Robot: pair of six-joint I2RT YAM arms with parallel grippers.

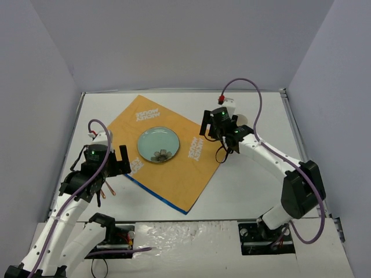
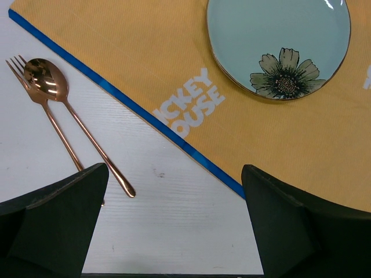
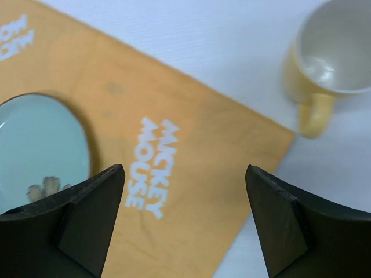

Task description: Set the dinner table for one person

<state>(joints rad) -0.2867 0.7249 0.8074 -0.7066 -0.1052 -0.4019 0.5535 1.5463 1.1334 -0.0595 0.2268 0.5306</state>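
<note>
Dinner table [image 1: 261, 185]: long axis runs left-right across frame. Orange cloth [image 1: 174, 179] sits diagonal at centre. Left gripper [image 2: 174, 231] fingers spread; right gripper [image 3: 185, 226] likewise spread.

Looked like a robotics lab test cell: plain matte white dinner table [image 1: 255, 191] boxed in by bare lavender-grey walls [image 1: 174, 46] on three sides, with two white robot arms [image 1: 266, 153] bolted at the near edge and purple cables [image 1: 259, 101] looping free.
</note>
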